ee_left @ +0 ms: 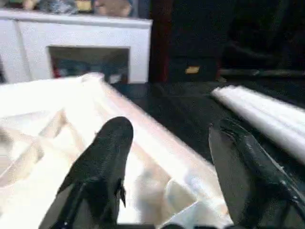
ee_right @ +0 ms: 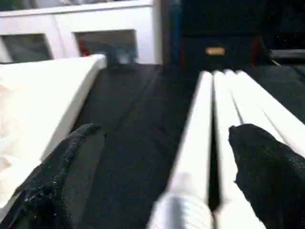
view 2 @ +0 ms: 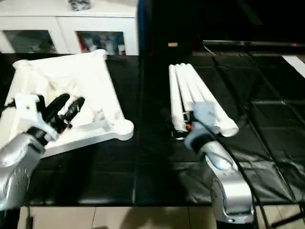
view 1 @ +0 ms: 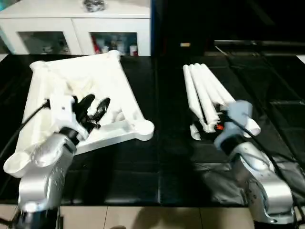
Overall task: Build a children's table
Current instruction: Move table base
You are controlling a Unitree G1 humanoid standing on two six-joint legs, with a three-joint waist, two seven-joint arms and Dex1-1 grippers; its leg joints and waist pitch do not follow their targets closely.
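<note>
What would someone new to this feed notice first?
The white tabletop lies underside up on the left of the black mat, with the left gripper over its near part. On the right, the legs lie bundled side by side, and the right gripper sits open at their near ends, holding nothing. A white cabinet stands behind.

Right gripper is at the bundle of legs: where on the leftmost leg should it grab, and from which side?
Grip the leftmost leg around its round shaft near the end closest to the robot, coming in nearly level from the robot's side. Its left flank faces bare black mat, so one finger can likely go there. The right gripper is open, straddling that leg's near end.
</note>
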